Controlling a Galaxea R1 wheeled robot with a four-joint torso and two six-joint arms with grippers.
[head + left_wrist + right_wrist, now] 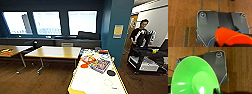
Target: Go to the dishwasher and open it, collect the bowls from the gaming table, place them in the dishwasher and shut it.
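An orange bowl (230, 37) fills the near part of the left wrist view, hanging above the brown wooden floor with my left gripper (226, 45) shut on it. In the right wrist view a light green bowl (193, 75) is likewise held over the floor, its hollow facing the camera, with my right gripper (217, 91) shut on its rim. The gaming table (100, 85), white-topped with a thin yellow edge, stretches away straight ahead in the head view. The dishwasher is out of view.
On the table lie colourful boxes (100, 65), a small orange object (84, 66) and a black disc (111, 72). Wooden-topped tables (53, 52) stand to the left under the windows. A teal pillar (117, 32) rises at right, and beyond it is a person (141, 32) with a control rig.
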